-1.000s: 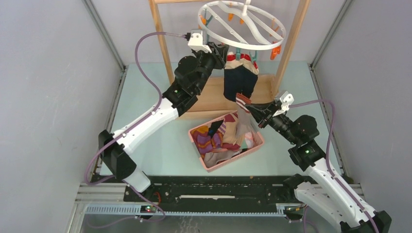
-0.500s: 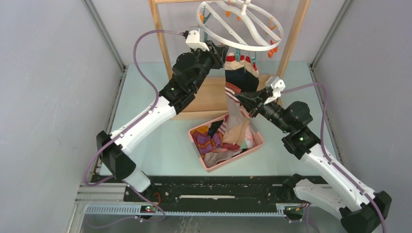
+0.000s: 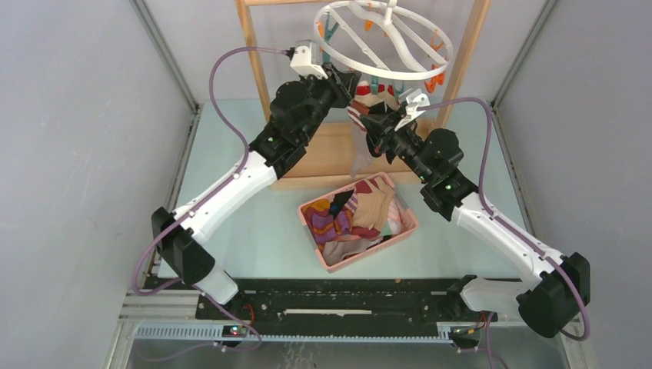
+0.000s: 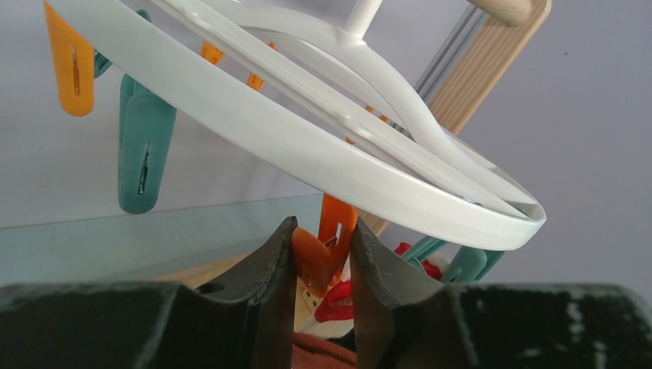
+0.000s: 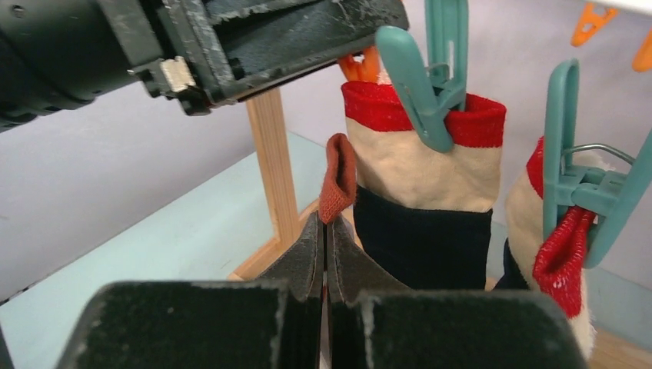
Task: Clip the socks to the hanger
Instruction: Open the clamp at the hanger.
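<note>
**A:** Where was the hanger (image 3: 382, 40)?

**B:** It hung inside the wooden rack frame (image 3: 254, 54) at the far side of the counter (image 3: 261, 231). It was a white ring with curved spokes, and orange and teal clips dangled from its rim.

**A:** And the left claw (image 4: 323, 244)?

**B:** It was raised right under the ring. Its fingers (image 4: 269, 269) were clamped on an orange clip (image 4: 317, 257) that hung from the rim, one finger on each side of it.

**A:** Was anything pegged up?

**B:** Yes, two navy socks (image 5: 423, 231) with red and cream cuffs hung side by side. Each was pinched at the cuff by a teal clip (image 5: 430, 84).

**A:** What about the right claw (image 5: 327, 229)?

**B:** Its fingers were pressed together on the edge of a loose sock (image 5: 338, 177) with a rust-coloured cuff. The cuff stood up above the fingertips, just beside the nearer navy sock and below the left claw. From above, the rest of that sock trailed down towards the rack's wooden base.

**A:** Did the cuff touch the orange clip?

**B:** I couldn't tell. The left claw's body hid the spot in the right wrist view.

**A:** And the other socks?

**B:** They lay heaped in the pink basket (image 3: 374, 248) on the counter, nearer than the rack and between the two arms. I could make out purple-orange stripes, tan and a bit of pink.
</note>
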`<state>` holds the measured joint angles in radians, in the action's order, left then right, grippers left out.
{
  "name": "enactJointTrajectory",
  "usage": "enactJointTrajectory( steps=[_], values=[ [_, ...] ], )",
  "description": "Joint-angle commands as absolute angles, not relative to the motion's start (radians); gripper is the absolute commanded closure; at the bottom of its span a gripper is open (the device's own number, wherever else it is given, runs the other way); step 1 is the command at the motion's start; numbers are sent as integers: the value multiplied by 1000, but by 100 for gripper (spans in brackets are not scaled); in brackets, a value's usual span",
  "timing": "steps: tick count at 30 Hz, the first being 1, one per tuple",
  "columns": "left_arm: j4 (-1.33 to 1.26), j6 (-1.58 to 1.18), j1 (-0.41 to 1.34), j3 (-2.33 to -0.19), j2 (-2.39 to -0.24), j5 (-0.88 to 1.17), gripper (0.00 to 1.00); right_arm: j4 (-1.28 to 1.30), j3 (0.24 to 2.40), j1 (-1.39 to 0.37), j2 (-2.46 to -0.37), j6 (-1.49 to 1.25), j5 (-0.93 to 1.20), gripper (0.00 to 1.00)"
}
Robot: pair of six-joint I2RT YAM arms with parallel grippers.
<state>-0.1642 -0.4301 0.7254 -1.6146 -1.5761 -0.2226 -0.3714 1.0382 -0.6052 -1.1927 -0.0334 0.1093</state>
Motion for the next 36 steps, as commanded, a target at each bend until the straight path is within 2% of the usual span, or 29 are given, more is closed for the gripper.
enactJointTrajectory(
  steps=[1, 17, 29, 36],
  values=[
    [-187, -449, 710, -1676, -1516, -209, 70, -420, 1087, -611, -1193, -43, 26, 100],
    [-201, -437, 704, -1675, -1516, -213, 49, -414, 1087, -593, -1192, -44, 19, 100],
    [-200, -423, 704, -1691, -1539, -222, 50, -417, 1088, -588, -1189, -48, 29, 100],
    [-186, -419, 703, -1710, -1549, -231, 61, -416, 1087, -588, -1187, -49, 36, 100]
  ],
)
